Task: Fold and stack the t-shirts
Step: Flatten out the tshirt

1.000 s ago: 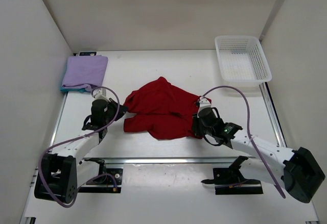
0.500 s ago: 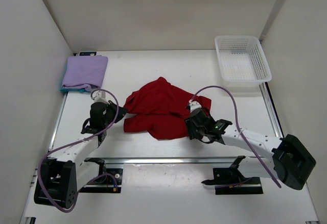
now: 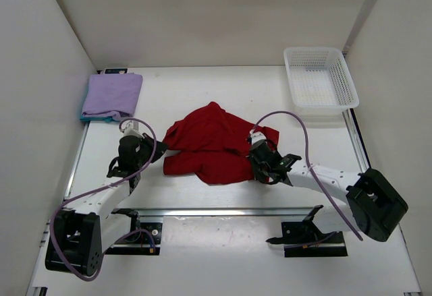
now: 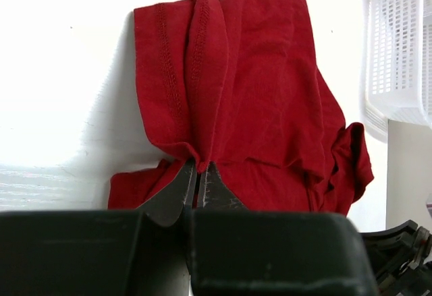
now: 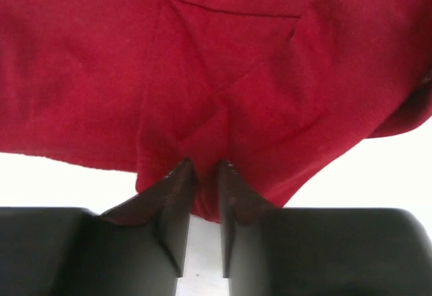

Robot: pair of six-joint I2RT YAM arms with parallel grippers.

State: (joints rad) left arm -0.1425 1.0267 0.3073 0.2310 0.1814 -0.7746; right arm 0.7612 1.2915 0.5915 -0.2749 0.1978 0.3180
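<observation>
Jaws of the left gripper clench a fold at one edge of the red t-shirt, crumpled on the table. Jaws of the right gripper, nearly closed, pinch its opposite hem.

Open tabletop separates the red shirt from basket and folded stack.

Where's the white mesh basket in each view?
Top external: basket at the table's far right corner.
Left wrist: basket along the right edge, upper half, beyond the red t-shirt.
Right wrist: not in it.
Shared landmark: the red t-shirt, mid-table from above, filling the upper right wrist view.
</observation>
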